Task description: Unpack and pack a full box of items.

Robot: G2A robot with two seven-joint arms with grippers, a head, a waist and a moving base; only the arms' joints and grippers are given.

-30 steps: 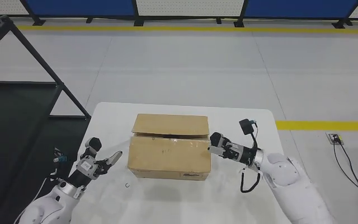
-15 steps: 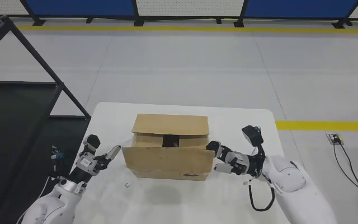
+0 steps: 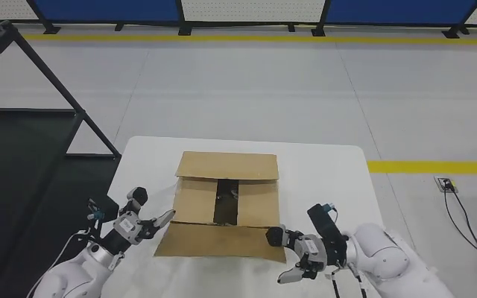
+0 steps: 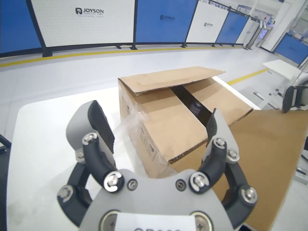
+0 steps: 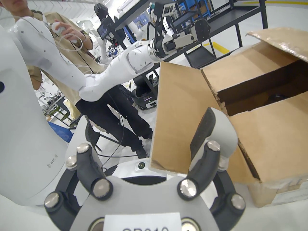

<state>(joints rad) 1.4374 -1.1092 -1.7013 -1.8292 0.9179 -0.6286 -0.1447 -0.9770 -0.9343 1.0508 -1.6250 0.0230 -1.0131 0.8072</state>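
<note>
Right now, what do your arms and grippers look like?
The left arm and right arm have white shells. Left gripper and right gripper each have a grey plate, black links, silver screws, pale fingers with black pads, and a white label.

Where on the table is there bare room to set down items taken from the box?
Widest bare patch: the table between the box and its right edge. A narrower one lies left of the box, toward the far-left corner. The near edge is crowded: the folded-out flap with the left gripper and right gripper at its corners.
</note>
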